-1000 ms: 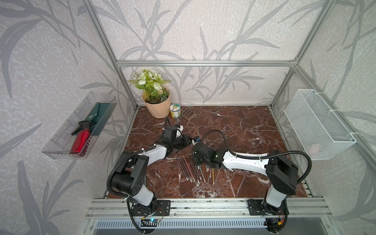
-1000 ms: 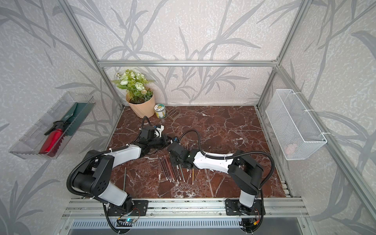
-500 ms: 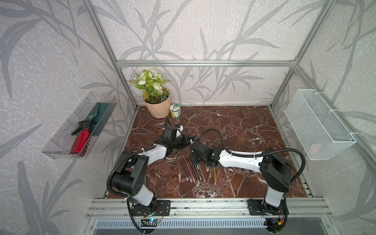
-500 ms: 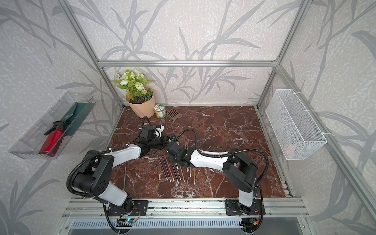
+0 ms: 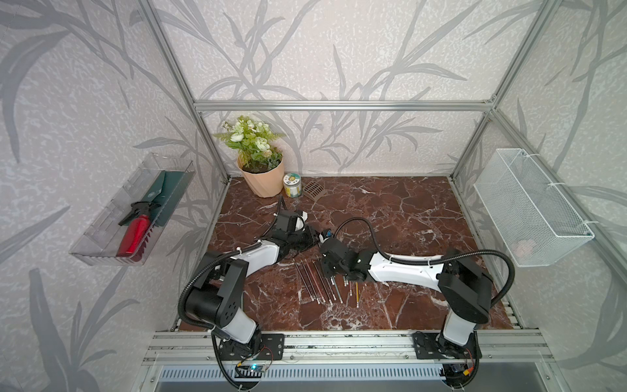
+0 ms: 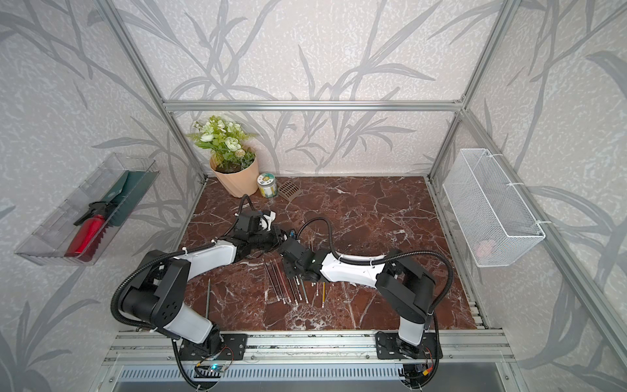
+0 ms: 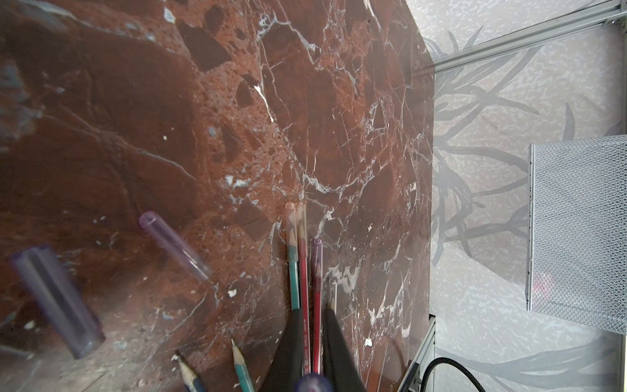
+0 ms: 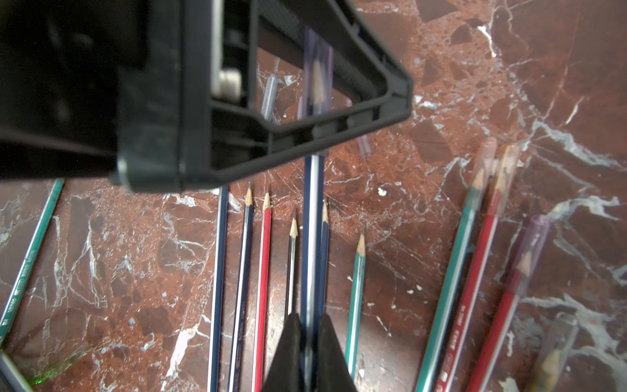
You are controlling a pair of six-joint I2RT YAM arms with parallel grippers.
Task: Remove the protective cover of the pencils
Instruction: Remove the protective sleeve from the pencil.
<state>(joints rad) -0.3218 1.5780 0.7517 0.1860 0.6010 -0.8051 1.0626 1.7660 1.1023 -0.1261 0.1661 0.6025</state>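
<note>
Pencil [image 8: 310,237], dark blue with a pale stripe, runs up the centre of the right wrist frame. Its shaft is pinched in the closed right gripper [image 8: 309,325] at bottom centre. Its tip sits inside a purple see-through cover [image 8: 317,74] at upper centre, within the left gripper [image 7: 312,325], whose jaws are narrow and appear clamped on that cover. If the pull strays off the pencil's line, the lead could snap or the cover could jam. A weak pinch on the smooth tube could let it slip free. Bare pencils [image 8: 264,271] lie beneath on the marble, capped pencils [image 8: 475,271] at lower right; a low swing could scatter them. Loose covers [image 7: 174,249] on the table [image 5: 390,210] could roll away.
</note>
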